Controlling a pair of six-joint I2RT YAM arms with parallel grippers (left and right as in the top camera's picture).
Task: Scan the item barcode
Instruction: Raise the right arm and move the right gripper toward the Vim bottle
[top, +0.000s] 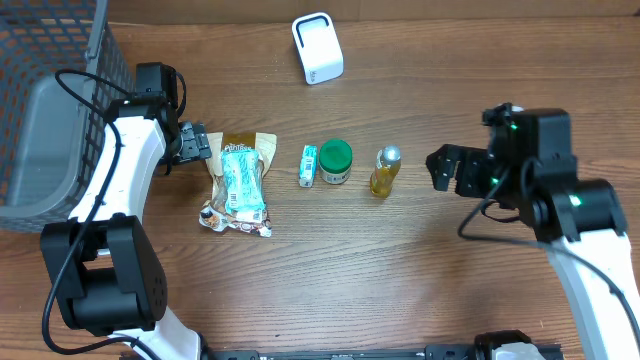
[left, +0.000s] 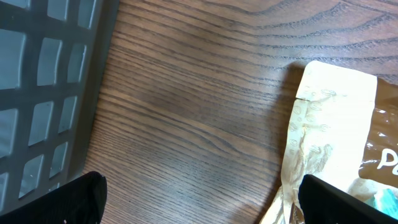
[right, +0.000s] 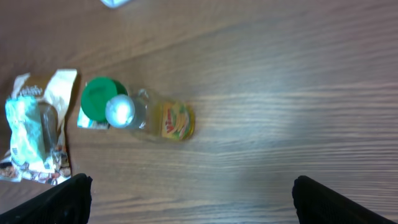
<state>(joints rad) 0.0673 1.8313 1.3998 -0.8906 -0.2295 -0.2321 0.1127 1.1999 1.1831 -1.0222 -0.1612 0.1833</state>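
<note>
Lying just right of left gripper, jaws spread: snack pouch, long axis toward robot. Right gripper spread, farther.

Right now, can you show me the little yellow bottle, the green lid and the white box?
yellow bottle (top: 381, 180): overhead view, on its yellow body.
green lid (top: 336, 155): overhead view, middle of the lid's top.
white box (top: 318, 50): overhead view, on its top face.

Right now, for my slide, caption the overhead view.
Open left gripper beside a snack bag, open right gripper near a bottle; carton, green-lidded jar between; white scanner behind.
</note>
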